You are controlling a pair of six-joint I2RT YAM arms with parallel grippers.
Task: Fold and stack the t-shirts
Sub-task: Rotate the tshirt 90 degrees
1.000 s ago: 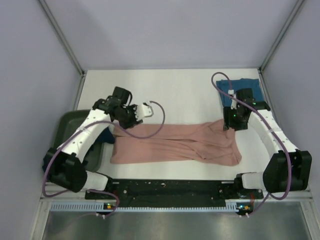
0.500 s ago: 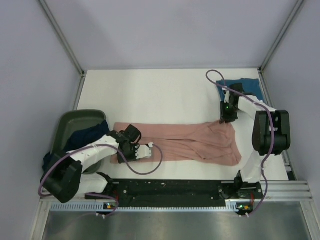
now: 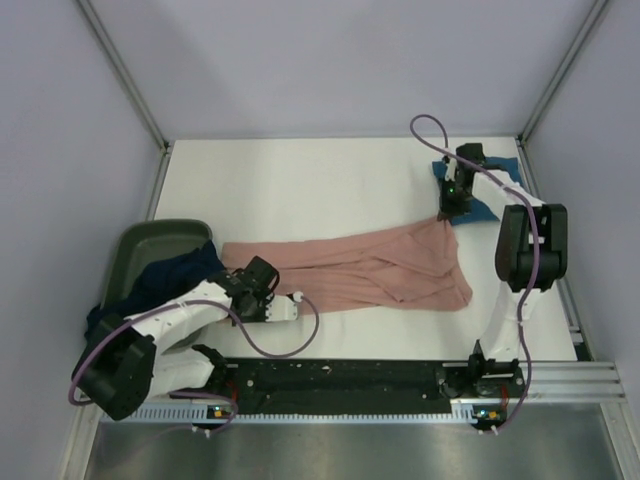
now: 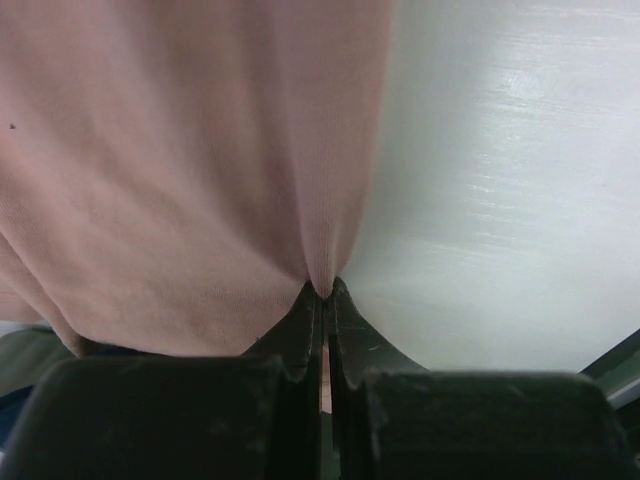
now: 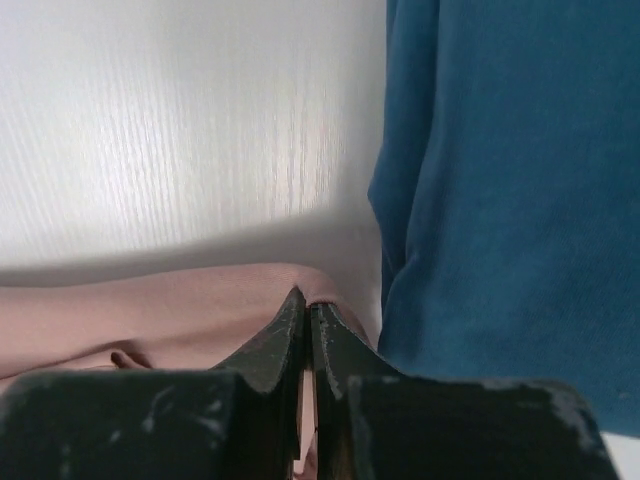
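Note:
The salmon-pink t-shirt point(image 3: 370, 268) lies stretched in a long strip across the middle of the table. My left gripper point(image 3: 258, 283) is shut on its near-left edge, and a thin fold of pink cloth point(image 4: 322, 280) is pinched between the jaws. My right gripper point(image 3: 449, 214) is shut on the shirt's far-right corner point(image 5: 300, 285), which is drawn up toward the back. The teal-blue t-shirt point(image 3: 492, 192) lies at the back right, partly under the right arm; in the right wrist view this teal-blue shirt point(image 5: 510, 180) lies just right of the jaws. The dark navy t-shirt point(image 3: 165, 280) hangs over the bin.
A dark green plastic bin point(image 3: 140, 250) stands at the table's left edge beside the left arm. Grey walls close in the table on three sides. The black rail point(image 3: 340, 378) with the arm bases runs along the near edge.
The left arm swung from the shirt's far-left side down to its near-left edge and shut on it. The right gripper shut and moved toward the back, pulling the right corner up.

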